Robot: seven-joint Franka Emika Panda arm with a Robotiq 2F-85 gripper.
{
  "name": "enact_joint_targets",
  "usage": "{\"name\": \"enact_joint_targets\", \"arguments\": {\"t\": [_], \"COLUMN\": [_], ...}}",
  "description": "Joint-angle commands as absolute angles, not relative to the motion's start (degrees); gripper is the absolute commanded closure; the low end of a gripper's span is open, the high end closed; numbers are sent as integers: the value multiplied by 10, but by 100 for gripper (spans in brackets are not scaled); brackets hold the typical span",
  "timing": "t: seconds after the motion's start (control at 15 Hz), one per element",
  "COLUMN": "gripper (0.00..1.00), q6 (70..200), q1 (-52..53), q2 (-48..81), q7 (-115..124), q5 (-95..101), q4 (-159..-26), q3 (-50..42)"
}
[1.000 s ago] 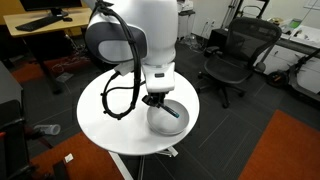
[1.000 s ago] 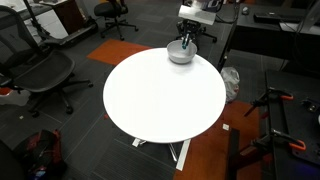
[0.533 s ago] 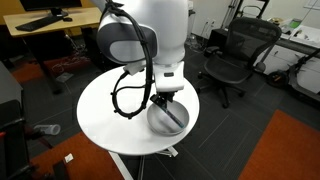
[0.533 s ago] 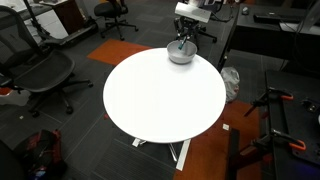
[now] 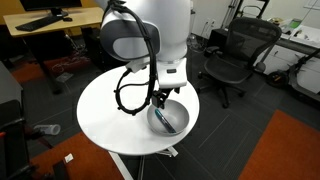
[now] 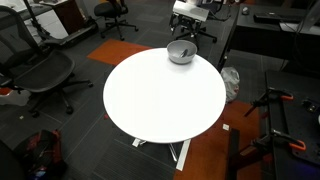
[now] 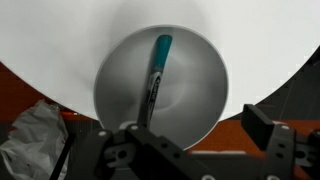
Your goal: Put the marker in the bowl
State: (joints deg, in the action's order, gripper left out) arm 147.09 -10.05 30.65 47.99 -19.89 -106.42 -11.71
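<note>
The pale grey bowl (image 7: 212, 70) sits near the edge of the round white table (image 5: 105, 115) and fills the middle of the wrist view. The marker (image 7: 156, 72), dark with a teal end, lies loose inside it, leaning against the bowl's wall. My gripper (image 7: 195, 135) hangs open just above the bowl with nothing between its fingers. In both exterior views the gripper (image 5: 167, 97) (image 6: 186, 30) hovers over the bowl (image 5: 184, 122) (image 6: 181, 57). The marker (image 5: 162, 117) shows as a thin dark line in the bowl.
Black office chairs (image 5: 232, 55) (image 6: 40, 70) stand around the table. A desk with a monitor (image 5: 40, 20) is at the back. Orange carpet (image 5: 290, 150) lies beside the table, and a crumpled bag (image 7: 30, 135) sits on the floor below its edge.
My gripper went from shut to open and rose a little above the bowl. The marker left the fingers and now lies in the bowl.
</note>
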Motion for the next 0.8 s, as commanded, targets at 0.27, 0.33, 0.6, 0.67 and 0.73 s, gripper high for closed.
{"name": "enact_joint_targets", "arguments": {"t": [0.27, 0.33, 0.6, 0.67, 0.73], "gripper": [0, 0, 0, 0, 0], "q6": [1483, 1482, 1484, 1484, 1483], "q1": [-65, -56, -35, -31, -29], "q2": [181, 157, 66, 43, 24], "q7": [500, 509, 568, 589, 622], "q5": [-186, -175, -111, -87, -53], "q4": [-1170, -1190, -1262, -1280, -1293], "q3": [-125, -129, -136, -135, -136]}}
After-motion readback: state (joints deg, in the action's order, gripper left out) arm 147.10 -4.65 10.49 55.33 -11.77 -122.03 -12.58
